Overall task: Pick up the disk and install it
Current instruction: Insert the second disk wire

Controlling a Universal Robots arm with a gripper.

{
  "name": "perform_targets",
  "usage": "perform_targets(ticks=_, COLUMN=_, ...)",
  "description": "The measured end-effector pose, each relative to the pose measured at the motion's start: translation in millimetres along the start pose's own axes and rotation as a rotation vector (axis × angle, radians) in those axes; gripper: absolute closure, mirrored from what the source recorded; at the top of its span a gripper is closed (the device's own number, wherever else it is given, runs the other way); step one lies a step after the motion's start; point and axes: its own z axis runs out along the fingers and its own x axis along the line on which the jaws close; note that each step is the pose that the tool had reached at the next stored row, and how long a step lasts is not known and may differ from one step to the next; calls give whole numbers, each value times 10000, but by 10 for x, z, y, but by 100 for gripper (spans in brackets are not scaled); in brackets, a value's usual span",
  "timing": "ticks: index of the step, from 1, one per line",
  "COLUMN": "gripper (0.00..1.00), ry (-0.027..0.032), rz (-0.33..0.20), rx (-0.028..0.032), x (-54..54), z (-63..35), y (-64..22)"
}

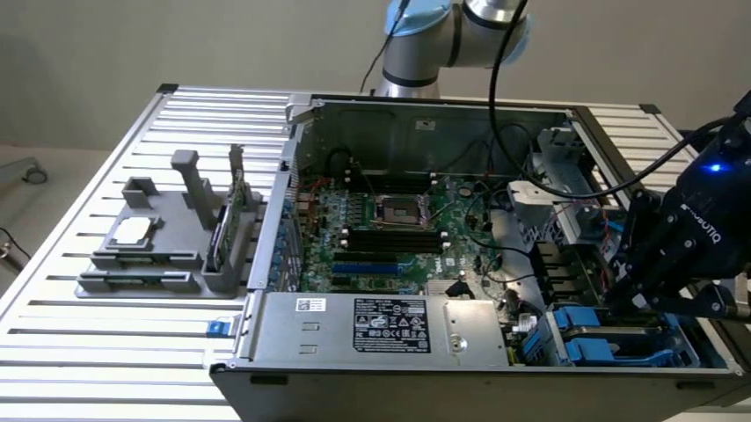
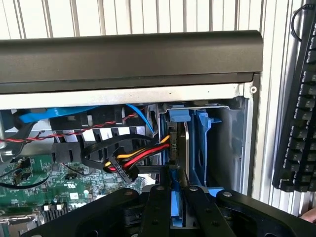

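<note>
Slatted aluminium forms the tabletop [image 1: 70, 352], and on it lies an open computer case [image 1: 411, 110] with its side panel off. At the case's corner on the exterior view's right, low in the frame, the disk [image 2: 178, 148] stands on edge in its blue plastic carrier [image 2: 201, 148], set down into the drive bay [image 1: 610, 338]. In the wrist view it shows as a thin grey-and-blue slab running straight away from the camera between the two black fingers [image 2: 157, 207], so its long axis appears to lie along the line of the jaws' reach and its broad faces look to be turned toward the fingers. The gripper [image 2: 177, 217] sits directly over it, jaws drawn close and apparently pinching the carrier's near edge, though the contact itself is hidden low in the wrist view. Just beside the disk, a bundle of red, yellow and black power cables [image 2: 136, 160] ends in a black connector. Beyond that lies the green motherboard [image 1: 388, 229], and the grey power supply [image 1: 375, 327] fills the near wall. Outside the case, a black keyboard [image 2: 296, 113] rests on the slats.
</note>
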Motion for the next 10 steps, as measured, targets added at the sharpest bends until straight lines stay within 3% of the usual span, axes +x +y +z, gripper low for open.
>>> perform_targets(ticks=2, gripper=83, ry=66, rz=-18, rx=-11, x=-19, z=1, y=1)
perform_targets(ticks=4, gripper=83, ry=170, rz=-41, rx=-30, x=-35, z=1, y=2)
perform_targets(ticks=7, gripper=83, ry=356, rz=-98, rx=-90, x=-51, z=5, y=-1)
perform_targets(ticks=10, gripper=83, ry=464, rz=-149, rx=-154, x=-73, z=6, y=-10)
